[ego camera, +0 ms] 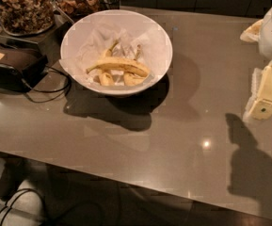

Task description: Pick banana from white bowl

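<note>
Banana lay across the white bowl on crinkled paper, two shorter bananas just near of it, bowl at far left of the table, gripper hung at right edge, well apart, fully open.

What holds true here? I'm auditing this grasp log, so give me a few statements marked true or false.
1. The banana lies in the bowl. True.
2. The pincer holds the banana. False: it is at the right edge, well away from the bowl.
3. A nut jar stands behind the bowl, to its left. True.
4. The bowl is bare inside. False: white paper lines it.
</note>
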Motion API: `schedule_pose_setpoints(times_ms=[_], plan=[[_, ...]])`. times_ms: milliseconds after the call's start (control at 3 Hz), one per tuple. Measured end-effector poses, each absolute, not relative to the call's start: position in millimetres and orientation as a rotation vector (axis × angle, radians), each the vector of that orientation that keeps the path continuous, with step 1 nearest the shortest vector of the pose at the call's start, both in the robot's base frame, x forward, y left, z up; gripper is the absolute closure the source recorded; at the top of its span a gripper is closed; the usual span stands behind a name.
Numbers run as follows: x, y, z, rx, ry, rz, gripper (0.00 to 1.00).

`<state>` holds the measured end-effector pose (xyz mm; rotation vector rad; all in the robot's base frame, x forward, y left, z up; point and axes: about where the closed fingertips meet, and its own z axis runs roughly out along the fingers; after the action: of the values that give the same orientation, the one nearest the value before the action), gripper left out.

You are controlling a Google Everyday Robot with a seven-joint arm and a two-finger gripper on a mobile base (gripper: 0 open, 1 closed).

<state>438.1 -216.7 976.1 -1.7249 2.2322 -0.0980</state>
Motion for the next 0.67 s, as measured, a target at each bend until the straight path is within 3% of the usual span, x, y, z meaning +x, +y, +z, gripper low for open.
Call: schedule_pose_setpoints(times_ms=[667], plan=[[451,-196,989,-1.716,2.244,-0.061,0.0]])
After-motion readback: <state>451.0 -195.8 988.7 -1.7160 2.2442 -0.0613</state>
